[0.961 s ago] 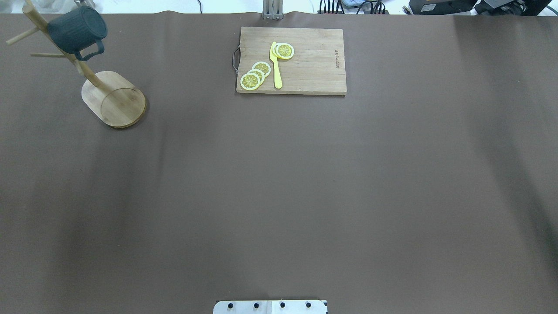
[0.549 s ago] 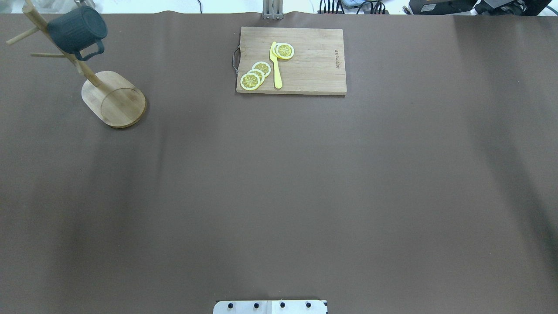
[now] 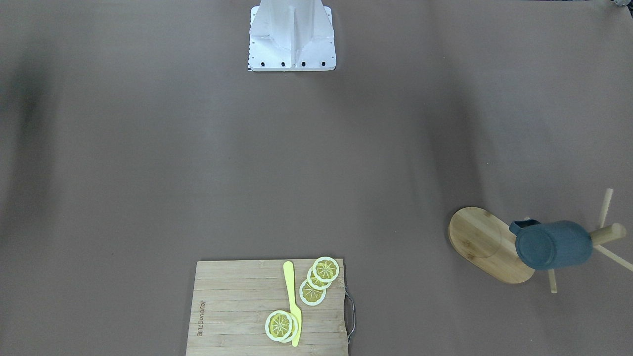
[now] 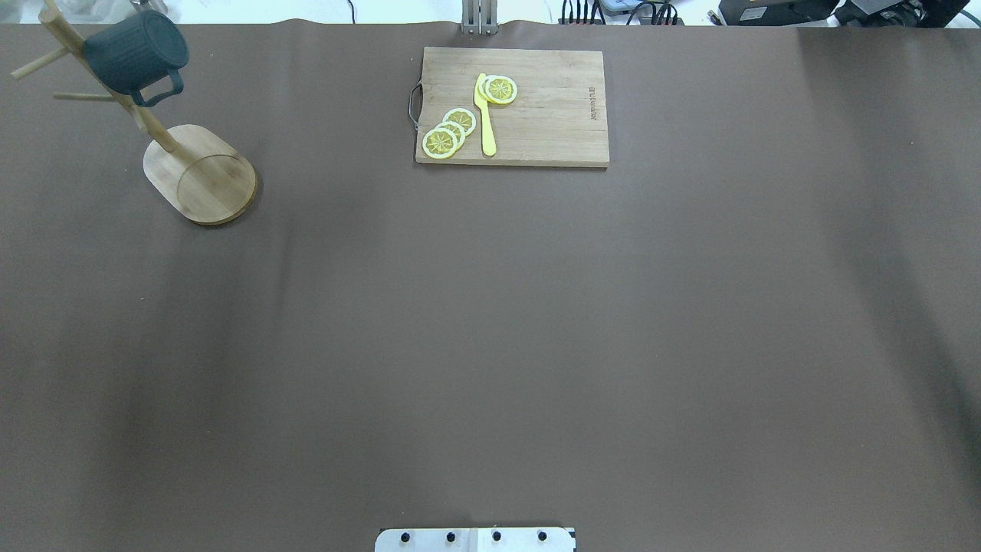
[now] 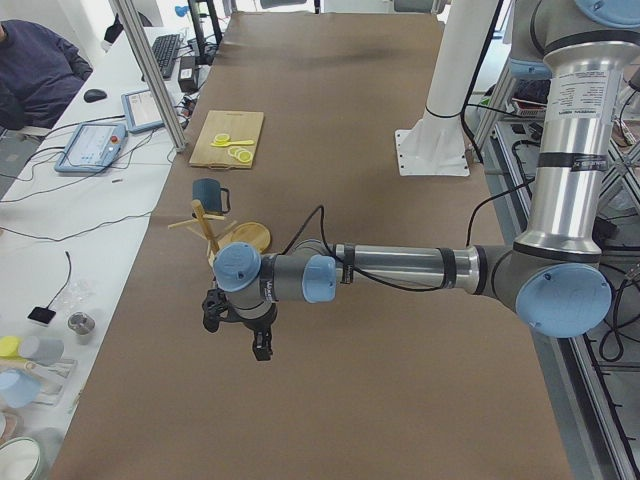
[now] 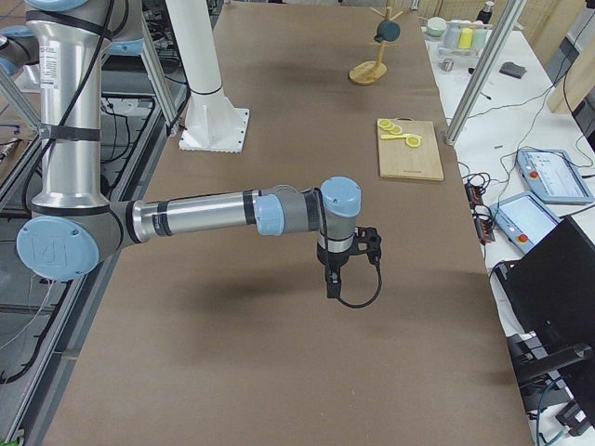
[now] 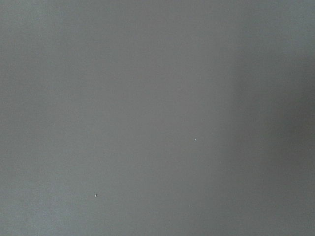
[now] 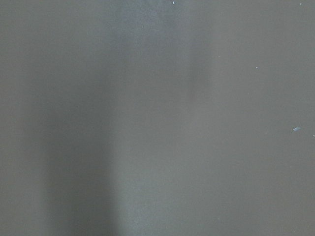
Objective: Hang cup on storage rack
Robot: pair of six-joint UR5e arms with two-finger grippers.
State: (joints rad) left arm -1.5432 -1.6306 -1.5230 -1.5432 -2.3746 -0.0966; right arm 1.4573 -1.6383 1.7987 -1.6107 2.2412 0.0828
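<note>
The dark blue-grey cup (image 4: 134, 52) hangs tilted on a peg of the bamboo storage rack (image 4: 203, 180) at the far left of the table, with nothing holding it. Both also show in the front-facing view, the cup (image 3: 554, 244) on the rack (image 3: 482, 242). Neither gripper shows in the overhead or front-facing view. The left gripper (image 5: 258, 345) hangs over bare table, nearer than the rack (image 5: 245, 235) and cup (image 5: 207, 192). The right gripper (image 6: 331, 283) hangs over bare table, far from the rack (image 6: 369, 72). Both are open. Both wrist views show only brown table cover.
A rectangular wooden cutting board (image 4: 536, 134) lies at the far middle of the table, with lemon slices (image 4: 448, 132) and a yellow knife (image 4: 485, 115) on it. The robot's white base (image 3: 292, 37) stands at the near edge. Cups and bottles (image 6: 460, 35) stand off the table's end.
</note>
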